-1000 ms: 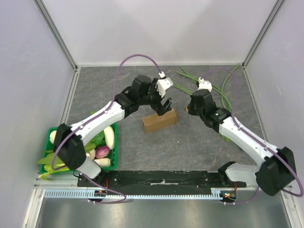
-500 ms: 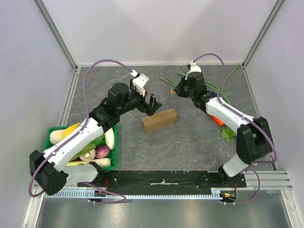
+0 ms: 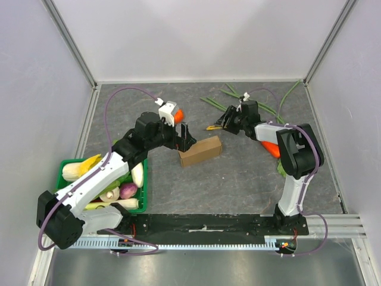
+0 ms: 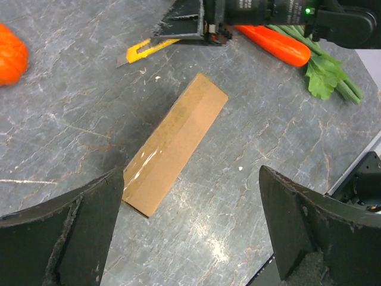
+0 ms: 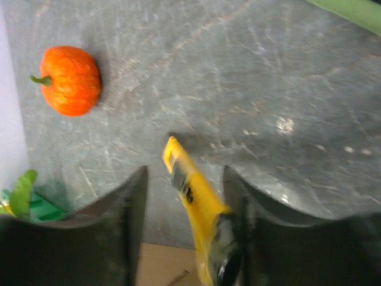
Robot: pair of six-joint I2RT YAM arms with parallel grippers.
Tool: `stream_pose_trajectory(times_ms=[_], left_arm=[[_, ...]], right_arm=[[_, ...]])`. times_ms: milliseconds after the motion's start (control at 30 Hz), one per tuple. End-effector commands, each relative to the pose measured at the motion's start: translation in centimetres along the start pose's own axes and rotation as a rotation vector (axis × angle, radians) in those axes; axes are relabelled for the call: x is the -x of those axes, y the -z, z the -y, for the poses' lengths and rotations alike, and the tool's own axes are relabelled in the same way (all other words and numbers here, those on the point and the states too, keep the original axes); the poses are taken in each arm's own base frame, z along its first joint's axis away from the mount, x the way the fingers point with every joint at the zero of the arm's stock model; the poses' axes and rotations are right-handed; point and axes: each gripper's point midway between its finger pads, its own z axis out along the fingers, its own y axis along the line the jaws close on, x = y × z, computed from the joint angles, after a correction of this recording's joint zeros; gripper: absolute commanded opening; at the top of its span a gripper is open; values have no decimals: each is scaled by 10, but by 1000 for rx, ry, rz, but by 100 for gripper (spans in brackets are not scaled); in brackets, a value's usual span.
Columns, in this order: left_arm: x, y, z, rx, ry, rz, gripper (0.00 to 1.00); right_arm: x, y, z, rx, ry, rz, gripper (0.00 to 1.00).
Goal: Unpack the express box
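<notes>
The express box [image 3: 200,150] is a flat brown carton, lid closed, lying on the grey table; it runs diagonally through the left wrist view [image 4: 175,143]. My left gripper [image 3: 185,136] hovers open at its left end [image 4: 191,173], touching nothing. My right gripper [image 3: 225,121] is low on the table just behind the box, its jaws apart [image 5: 186,173]. A yellow utility knife [image 5: 193,190] lies loose between them, leaning on the right finger [image 5: 241,202], tip sticking out [image 3: 212,127] [image 4: 146,50]. A strip of the box [image 5: 166,265] shows under that gripper.
A small orange pumpkin [image 3: 176,112] [image 5: 70,80] sits behind the left wrist. A carrot with greens [image 3: 271,148] [image 4: 274,44] lies right of the box, long green beans [image 3: 238,95] at the back. A green vegetable crate [image 3: 107,185] stands front left.
My right gripper dropped to the table behind the box and its jaws opened off the yellow knife. The left gripper drew back from over the box to its left end, staying open.
</notes>
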Motion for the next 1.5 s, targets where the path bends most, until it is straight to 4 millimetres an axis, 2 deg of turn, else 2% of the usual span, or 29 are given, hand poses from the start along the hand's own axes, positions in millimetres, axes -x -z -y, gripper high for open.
stream_pose_trajectory(times_ms=[0, 33, 67, 100, 133, 167, 200, 267, 300, 367, 433, 467, 500, 533, 567, 600, 633, 700, 733, 767, 900, 1033, 1167, 1300, 1333, 1400, 1433, 1467], left_arm=[[1, 9, -8, 72, 103, 26, 100], [-2, 9, -8, 75, 115, 16, 100], [-5, 9, -9, 81, 136, 6, 100], [-13, 9, -8, 78, 147, -19, 100], [-17, 9, -8, 71, 154, -32, 98], [-23, 9, -3, 44, 157, -50, 95], [-32, 7, -2, 33, 159, -71, 86], [-44, 7, 9, -26, 140, -101, 79], [-54, 5, 11, -42, 138, -119, 74], [-66, 4, 25, -99, 119, -146, 70], [-79, 0, 35, -133, 99, -165, 66], [-87, -2, 44, -156, 77, -179, 65], [-99, -4, 45, -156, 72, -197, 63], [-101, -8, 48, -167, 64, -190, 62], [-112, -13, 50, -162, 62, -218, 61], [-118, -16, 48, -145, 68, -230, 59], [-121, -21, 46, -126, 79, -237, 56], [-128, -30, 33, -38, 123, -254, 49], [-130, -33, 27, -2, 142, -252, 46], [-130, -36, 22, 33, 170, -233, 45], [-132, -41, -1, 162, 238, -178, 42], [-129, -43, -23, 256, 272, -158, 38], [-129, -51, -32, 245, 338, -193, 34], [-128, -59, -41, 238, 373, -208, 33], [-125, -62, -44, 233, 379, -204, 33], [-119, -66, -49, 229, 392, -196, 33], [-115, -69, -49, 221, 396, -192, 33], [-112, -71, -51, 213, 403, -189, 33]], right_arm=[[14, 25, -11, 8, 40, 45, 69], [19, 29, -6, -35, 45, 65, 81], [12, 35, 6, -101, 46, 40, 85], [19, 45, 5, -127, 73, 60, 90], [28, 52, 12, -192, 82, 98, 91], [18, 61, 25, -265, 73, 64, 93], [25, 74, 22, -285, 89, 87, 94], [24, 90, 31, -360, 92, 98, 93], [29, 99, 25, -356, 100, 118, 92], [28, 110, 26, -386, 110, 122, 90], [31, 118, 13, -373, 146, 146, 90], [33, 118, 7, -356, 166, 152, 89], [29, 114, -3, -328, 198, 144, 85], [34, 110, -16, -288, 243, 145, 81], [25, 97, -21, -265, 262, 101, 77], [19, 89, -30, -223, 272, 62, 59], [23, 85, -42, -205, 279, 54, 48], [10, 68, -46, -196, 293, -14, 31], [11, 64, -53, -183, 300, -19, 27], [1, 56, -55, -174, 318, -50, 25], [-18, 38, -67, -134, 391, -110, 22], [-38, 33, -62, -133, 425, -179, 20], [-49, 42, -57, -137, 431, -198, 19], [-69, 55, -45, -146, 427, -259, 18], [-72, 60, -47, -129, 426, -267, 18], [-86, 69, -40, -132, 419, -299, 18], [-87, 75, -44, -119, 420, -293, 18], [-97, 81, -39, -120, 419, -313, 18]])
